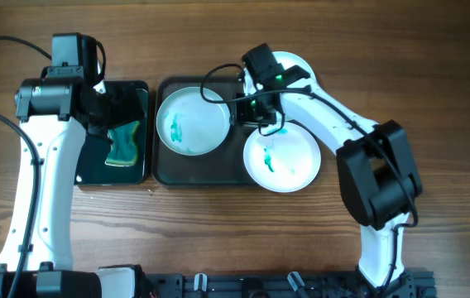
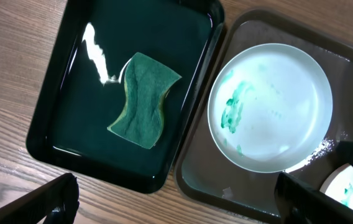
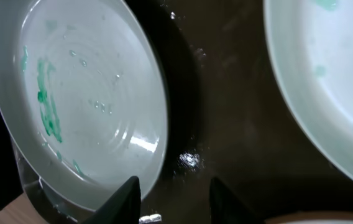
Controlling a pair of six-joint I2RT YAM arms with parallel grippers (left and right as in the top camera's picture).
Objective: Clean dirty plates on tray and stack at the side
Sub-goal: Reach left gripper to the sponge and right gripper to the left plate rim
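Observation:
One white plate (image 1: 192, 122) with teal smears lies in the left part of the dark tray (image 1: 210, 172). A second smeared plate (image 1: 282, 156) sits at the tray's right end, overhanging it. A third plate (image 1: 294, 63) shows at the back right, mostly hidden by the right arm. My right gripper (image 1: 256, 112) is open and empty, low over the wet tray floor (image 3: 232, 112) between the left plate (image 3: 77, 106) and the right plate (image 3: 325, 74); its fingers (image 3: 175, 194) touch neither. My left gripper (image 1: 107, 108) is open and empty (image 2: 176, 193), above the sponge tray.
A smaller, deeper black tray (image 1: 86, 175) stands left of the big tray and holds a green sponge (image 1: 124, 142) in shallow water; it also shows in the left wrist view (image 2: 40, 134), with the sponge (image 2: 144, 99). Wooden table lies all around.

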